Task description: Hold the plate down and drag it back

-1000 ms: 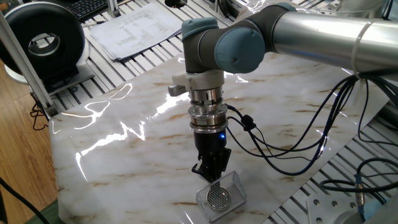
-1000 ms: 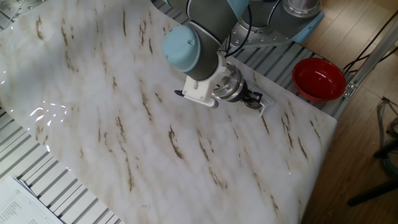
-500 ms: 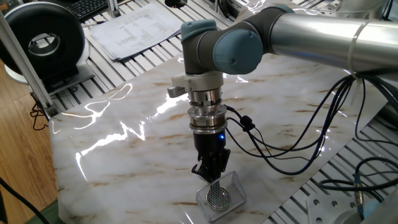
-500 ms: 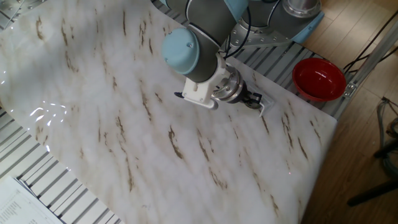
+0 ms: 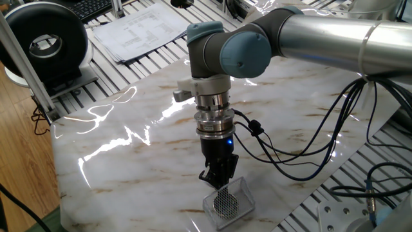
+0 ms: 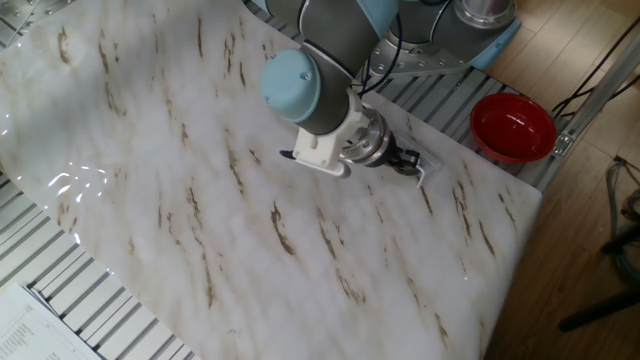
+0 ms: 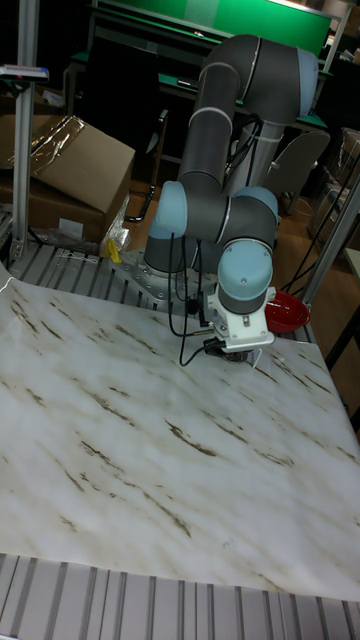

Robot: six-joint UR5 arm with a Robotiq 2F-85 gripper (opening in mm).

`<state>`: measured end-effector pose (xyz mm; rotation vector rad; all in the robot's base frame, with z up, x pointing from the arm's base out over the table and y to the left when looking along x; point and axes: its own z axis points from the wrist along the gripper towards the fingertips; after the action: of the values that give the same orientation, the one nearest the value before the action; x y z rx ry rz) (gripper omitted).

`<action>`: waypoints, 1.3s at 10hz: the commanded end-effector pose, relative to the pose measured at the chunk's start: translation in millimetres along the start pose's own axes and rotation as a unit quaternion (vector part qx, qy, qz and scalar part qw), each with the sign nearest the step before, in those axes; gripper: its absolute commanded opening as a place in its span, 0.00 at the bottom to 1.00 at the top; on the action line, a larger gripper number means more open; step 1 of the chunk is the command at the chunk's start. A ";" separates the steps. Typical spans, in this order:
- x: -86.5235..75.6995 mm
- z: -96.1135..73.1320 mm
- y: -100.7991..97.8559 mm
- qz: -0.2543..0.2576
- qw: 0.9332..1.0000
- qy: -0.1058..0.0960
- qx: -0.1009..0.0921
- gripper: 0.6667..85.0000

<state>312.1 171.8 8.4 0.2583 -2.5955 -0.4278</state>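
Note:
In one fixed view the plate (image 5: 226,203), a small round metal disc with a grey mesh centre, lies inside a clear rectangular plastic tray (image 5: 245,191) near the front edge of the marble table (image 5: 129,161). My gripper (image 5: 217,182) points down at a slant with its black fingers shut together. Its tip rests at the far rim of the plate; I cannot tell how firmly it presses. Nothing is held between the fingers. In the other fixed view and the tall fixed view the arm's wrist (image 6: 340,135) hides the plate and the fingertips.
A red bowl (image 6: 513,126) sits just off the table's corner, also seen as the red bowl (image 7: 288,311). Black cables (image 5: 302,154) hang from the wrist. Papers (image 5: 141,29) and a black round device (image 5: 45,42) lie beyond the far edge.

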 end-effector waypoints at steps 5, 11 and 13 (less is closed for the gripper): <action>3.2 -1.3 7.9 0.010 1.000 0.006 -0.017 0.01; 1.4 3.0 4.8 0.014 1.000 0.007 -0.014 0.01; -0.6 4.8 3.6 0.014 1.000 0.006 -0.014 0.01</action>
<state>307.4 173.7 6.3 0.2225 -2.5741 -0.4350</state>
